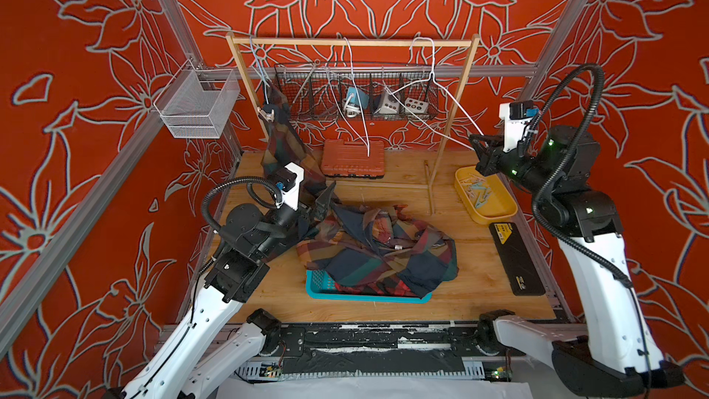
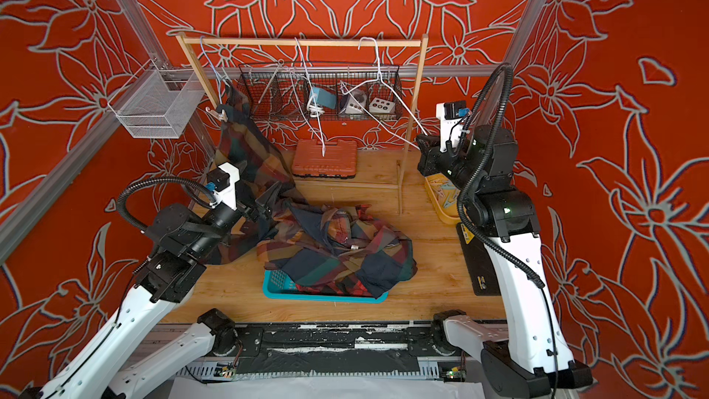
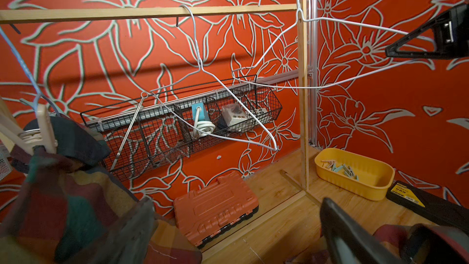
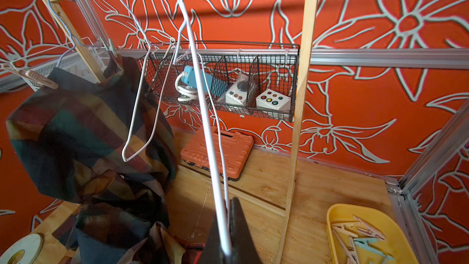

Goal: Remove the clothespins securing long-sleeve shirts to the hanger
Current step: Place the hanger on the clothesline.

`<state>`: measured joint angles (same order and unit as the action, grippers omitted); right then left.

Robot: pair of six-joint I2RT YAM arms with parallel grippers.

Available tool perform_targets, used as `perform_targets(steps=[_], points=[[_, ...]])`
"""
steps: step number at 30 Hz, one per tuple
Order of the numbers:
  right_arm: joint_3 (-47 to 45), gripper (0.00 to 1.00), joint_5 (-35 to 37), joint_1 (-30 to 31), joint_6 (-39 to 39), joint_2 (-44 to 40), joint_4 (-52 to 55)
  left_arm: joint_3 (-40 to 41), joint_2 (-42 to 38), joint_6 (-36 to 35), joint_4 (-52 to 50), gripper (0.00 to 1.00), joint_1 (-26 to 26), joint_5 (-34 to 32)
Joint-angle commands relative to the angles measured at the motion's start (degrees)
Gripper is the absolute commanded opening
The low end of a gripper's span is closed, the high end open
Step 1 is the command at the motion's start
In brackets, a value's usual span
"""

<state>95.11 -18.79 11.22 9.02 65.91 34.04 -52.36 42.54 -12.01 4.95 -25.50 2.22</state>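
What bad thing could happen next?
1. The right gripper is shut on a hanger that hangs tilted far sideways; a harder tug might unhook it or tip the rack.
2. The open left gripper sits by the hanging shirt, away from the peg; closing there would probably grab cloth, not the peg.

In a top view, bare tabletop [image 1: 403, 201] lies open at center, hemmed by the shirt pile [image 1: 383, 247] below and 2 dangling wire hangers [image 1: 368, 147] above.
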Motion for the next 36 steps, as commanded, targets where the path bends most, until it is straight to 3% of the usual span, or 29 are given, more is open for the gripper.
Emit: perform_targets(steps=[1, 20, 36], points=[[2.3, 0.00, 1.1, -0.4, 0.4, 1.3, -2.4, 0.3, -0.3, 0.4, 0.2, 0.98, 0.2, 0.2], [9.7, 0.00, -0.6, -1.1, 1.5, 9.1, -1.8, 0.5, 0.4, 0.4, 0.1, 0.98, 0.2, 0.9], [5.8, 0.00, -2.6, -1.2, 2.3, 9.4, -2.3, 0.8, 0.3, 0.5, -0.4, 0.98, 0.2, 1.1]])
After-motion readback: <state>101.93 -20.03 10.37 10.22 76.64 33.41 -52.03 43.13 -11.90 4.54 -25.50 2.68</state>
